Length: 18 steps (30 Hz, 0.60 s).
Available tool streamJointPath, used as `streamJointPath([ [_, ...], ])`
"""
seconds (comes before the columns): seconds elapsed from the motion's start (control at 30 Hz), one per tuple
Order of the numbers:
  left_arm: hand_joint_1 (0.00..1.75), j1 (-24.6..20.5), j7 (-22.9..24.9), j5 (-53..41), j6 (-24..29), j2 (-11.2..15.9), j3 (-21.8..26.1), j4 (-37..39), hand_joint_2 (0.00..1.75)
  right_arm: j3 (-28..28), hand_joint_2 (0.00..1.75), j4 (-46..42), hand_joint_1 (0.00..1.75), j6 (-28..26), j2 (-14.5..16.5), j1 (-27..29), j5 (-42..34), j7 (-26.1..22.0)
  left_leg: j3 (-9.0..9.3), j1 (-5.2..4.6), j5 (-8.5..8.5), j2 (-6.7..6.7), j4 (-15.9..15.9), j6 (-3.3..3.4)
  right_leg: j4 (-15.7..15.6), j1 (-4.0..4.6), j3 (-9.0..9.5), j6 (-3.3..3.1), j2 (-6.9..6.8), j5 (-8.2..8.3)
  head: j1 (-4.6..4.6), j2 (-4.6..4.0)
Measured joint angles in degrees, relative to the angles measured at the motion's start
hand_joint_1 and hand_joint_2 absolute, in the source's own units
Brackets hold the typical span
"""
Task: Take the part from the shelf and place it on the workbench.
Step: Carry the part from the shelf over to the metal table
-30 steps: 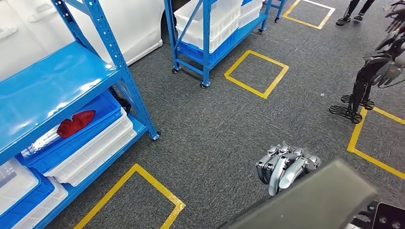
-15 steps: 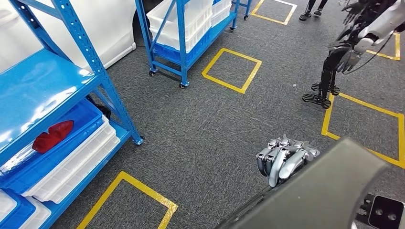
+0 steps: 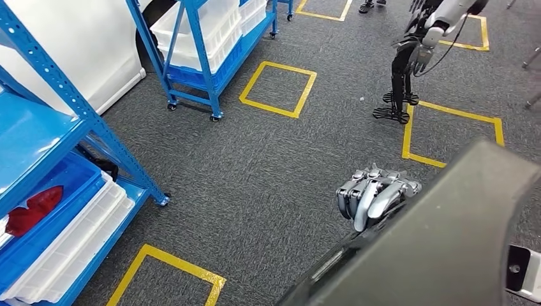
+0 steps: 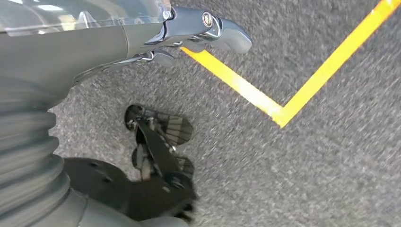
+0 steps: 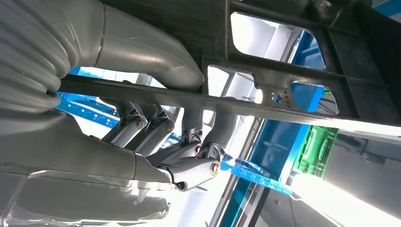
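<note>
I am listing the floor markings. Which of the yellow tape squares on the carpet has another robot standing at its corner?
The yellow square on the right, past the held grey part: the other robot's feet rest at its far-left corner. The other squares have nothing standing on them.

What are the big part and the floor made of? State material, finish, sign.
Part: probably moulded plastic, matte grey outside, black ribbed frame underneath. Floor: likely short-pile carpet, dark grey, speckled, no shine.

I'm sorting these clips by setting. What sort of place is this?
Probably a factory or warehouse training floor: blue metal shelving with white bins, yellow tape squares on grey carpet, another humanoid robot standing by.
</note>
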Motion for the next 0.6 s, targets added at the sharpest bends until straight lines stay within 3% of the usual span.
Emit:
streamJointPath([
  [0.03, 0.0, 0.1, 0.0, 0.1, 0.1, 0.0, 0.1, 0.0, 1.75, 0.2, 1.75, 0.2, 1.75, -0.1, 0.1, -0.1, -0.1, 0.0, -1.11, 0.0, -0.29, -0.11, 2.1, -0.01, 0.0, 0.06, -0.03, -0.02, 0.64, 0.02, 0.01, 0.0],
  [0.07, 0.0, 0.2, 0.0, 0.1, 0.1, 0.0, 0.1, 0.0, 1.75, 0.4, 1.75, 0.4, 1.75, -0.1, 0.1, -0.1, -0.1, 0.0, -1.19, 0.0, 0.59, -0.17, 2.0, 0.04, 0.1, 0.1, -0.02, -0.03, 1.29, 0.03, 0.0, 0.0],
  [0.13, 0.0, 0.2, 0.0, 0.2, 0.3, 0.1, 0.3, 0.0, 1.75, 0.7, 1.75, 0.7, 1.75, -0.1, 0.4, -0.2, -0.2, 0.0, 1.66, 0.04, 4.92, -1.11, -4.7, 0.37, 0.3, 0.09, 0.04, 0.03, 2.62, 0.0, -0.01, 0.01],
  [0.2, 0.0, 0.2, -0.1, 0.2, 0.4, 0.2, 0.4, 0.0, 1.75, 0.9, 1.75, 0.8, 1.75, -0.1, 0.6, -0.4, -0.2, 0.0, 4.77, 0.2, 7.93, -3.76, -12.0, 0.75, 0.6, 0.11, -0.23, 0.41, 3.9, 0.07, 0.03, 0.01],
  [0.27, 0.0, 0.2, -0.1, 0.2, 0.6, 0.3, 0.5, 0.0, 1.75, 1.1, 1.75, 1.0, 1.75, -0.1, 0.8, -0.6, -0.2, 0.0, 5.56, 0.17, 8.25, -5.04, -14.3, 1.04, 0.7, -0.09, -0.8, 1.13, 5.09, 0.39, 0.05, 0.01],
  [0.33, 0.0, 0.1, -0.1, 0.2, 0.6, 0.4, 0.7, 0.0, 1.75, 1.3, 1.75, 1.1, 1.75, -0.1, 0.9, -0.7, -0.2, 0.0, 5.69, 0.18, 8.65, -3.84, -14.8, 1.58, 0.6, -0.27, -1.19, 1.85, 5.78, 0.62, 0.05, 0.01],
  [0.4, 0.0, 0.0, -0.2, 0.2, 0.6, 0.5, 0.9, 0.0, 1.75, 1.5, 1.75, 1.1, 1.75, -0.1, 0.9, -1.0, -0.2, 0.0, 5.92, 0.36, 9.18, -2.39, -15.5, 2.33, 3.2, -0.11, -2.5, 2.31, 3.61, -1.08, 0.23, 0.01],
  [0.47, 0.0, 0.1, -0.3, 0.2, 0.4, 0.6, 1.1, 0.0, 1.75, 1.7, 1.75, 1.3, 1.75, -0.1, 0.9, -1.3, -0.2, 0.0, 5.94, 0.27, 9.35, -0.95, -15.8, 2.7, 10.3, -0.11, -5.85, 2.6, 0.6, -4.89, 0.44, 0.0],
  [0.5, 0.0, 0.1, -0.4, 0.2, 0.3, 0.6, 1.2, 0.0, 1.75, 1.9, 1.75, 1.3, 1.75, -0.2, 0.9, -1.4, -0.2, 0.0, 5.88, 0.18, 9.33, -0.23, -15.8, 2.73, 14.2, -0.24, -7.67, 2.76, 0.01, -6.47, 0.46, 0.01],
  [0.53, 0.0, 0.1, -0.4, 0.2, 0.2, 0.7, 1.3, 0.0, 1.75, 2.1, 1.75, 1.4, 1.75, -0.2, 0.9, -1.4, -0.2, 0.1, 5.85, 0.13, 9.3, 0.47, -15.8, 2.73, 16.8, -0.39, -8.87, 2.89, -0.26, -7.22, 0.46, 0.0],
  [0.57, 0.0, 0.1, -0.4, 0.2, 0.1, 0.7, 1.3, 0.0, 1.75, 2.2, 1.75, 1.5, 1.75, -0.3, 0.9, -1.4, -0.2, 0.2, 5.83, 0.1, 9.27, 1.14, -15.7, 2.69, 17.3, -0.52, -8.92, 2.98, -0.45, -6.85, 0.46, 0.01],
  [0.6, 0.0, 0.1, -0.4, 0.2, 0.0, 0.7, 1.3, 0.0, 1.75, 2.3, 1.75, 1.6, 1.75, -0.4, 0.9, -1.5, -0.2, 0.4, 5.83, 0.09, 9.21, 1.74, -15.6, 2.61, 15.3, -0.61, -7.75, 3.02, -0.74, -5.53, 0.47, 0.01],
])
